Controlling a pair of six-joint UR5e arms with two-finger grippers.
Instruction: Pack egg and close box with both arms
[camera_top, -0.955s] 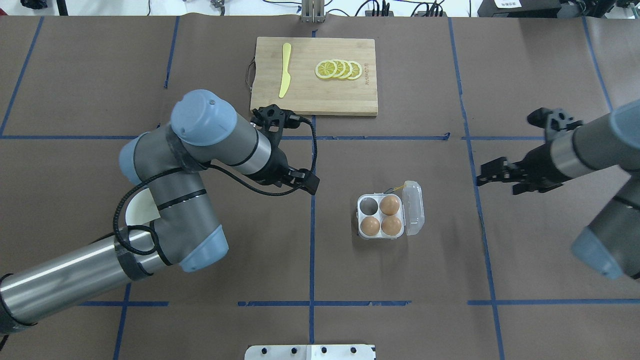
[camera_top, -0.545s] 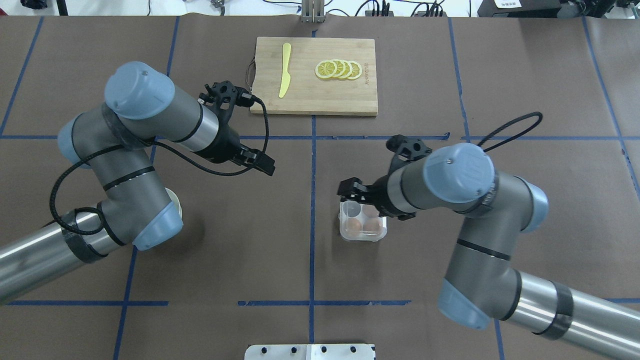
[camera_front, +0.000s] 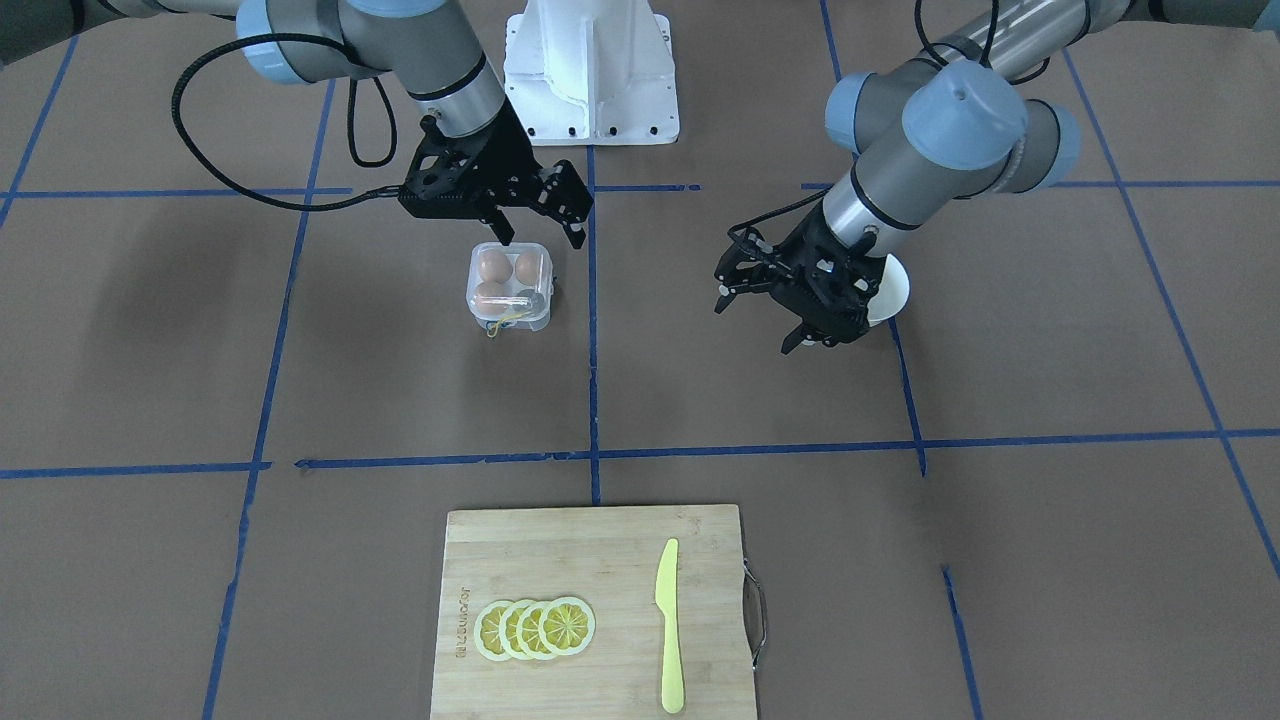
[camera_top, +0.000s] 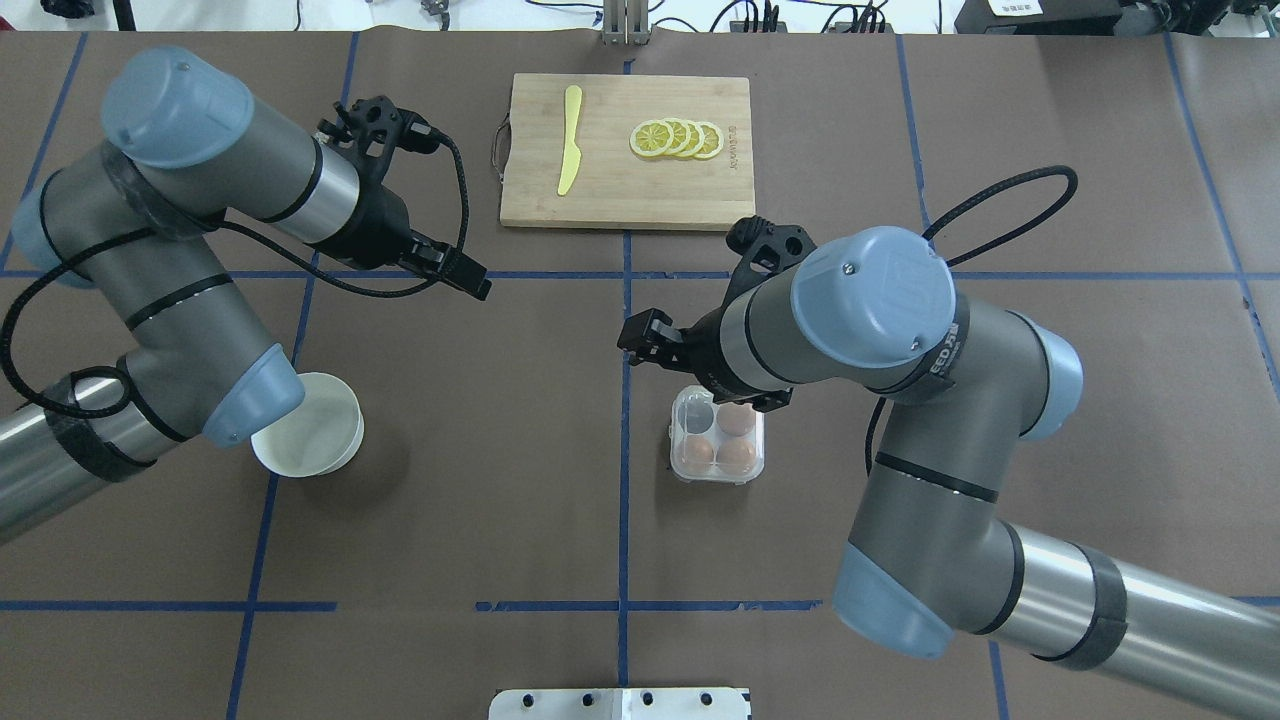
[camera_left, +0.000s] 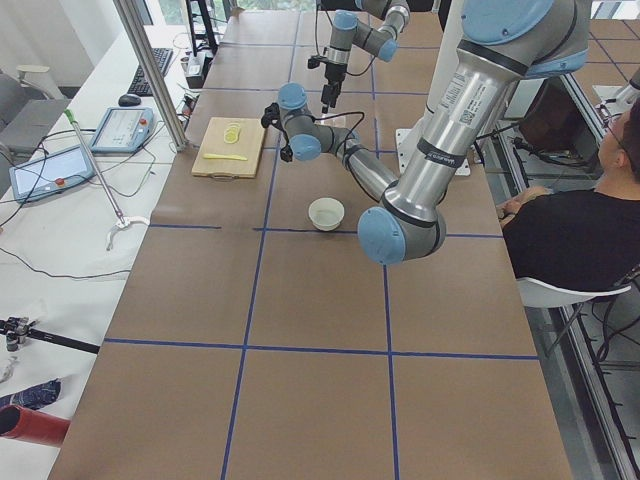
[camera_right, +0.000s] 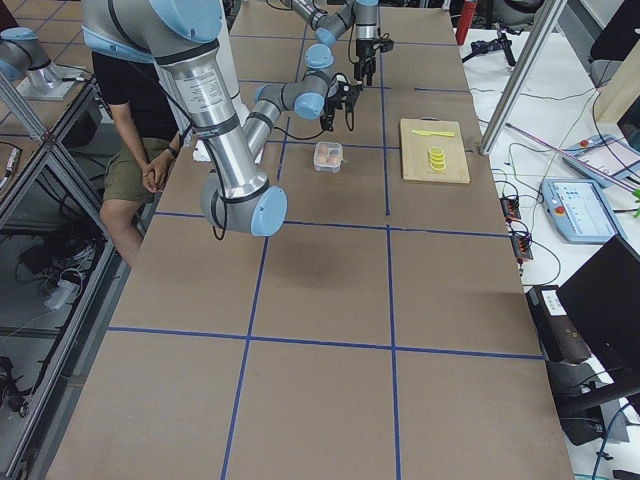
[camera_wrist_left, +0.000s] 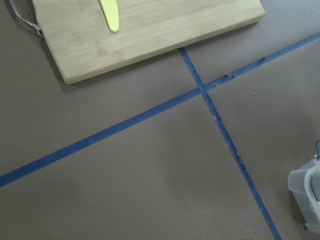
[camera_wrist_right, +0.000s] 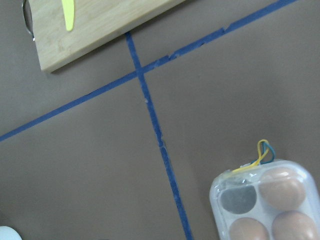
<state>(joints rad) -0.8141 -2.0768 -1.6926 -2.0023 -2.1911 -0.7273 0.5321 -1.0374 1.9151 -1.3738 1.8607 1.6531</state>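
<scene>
The box (camera_top: 717, 440) stands on the table with its clear lid down. Three eggs (camera_top: 738, 420) show through the lid, and one cell (camera_wrist_right: 239, 199) is empty. The box also shows in the front view (camera_front: 510, 290) and the right wrist view (camera_wrist_right: 265, 200), where its yellow band (camera_wrist_right: 260, 155) sticks out of the far edge. My right gripper (camera_top: 650, 345) hovers just beyond the box's far edge, open and empty, its fingers (camera_front: 500, 228) spread above it. My left gripper (camera_top: 470, 280) is open and empty, well to the left of the box.
A white bowl (camera_top: 308, 437) sits at the near left, beside my left arm's elbow. A wooden cutting board (camera_top: 628, 190) with a yellow knife (camera_top: 570, 140) and lemon slices (camera_top: 678, 138) lies at the far middle. The white pedestal (camera_front: 590, 70) stands at the robot's base.
The lid, open a second ago, is now down and the box has shifted left. My right arm swung in onto the box, then moved off its far edge. My left arm drew back left, uncovering the bowl.
</scene>
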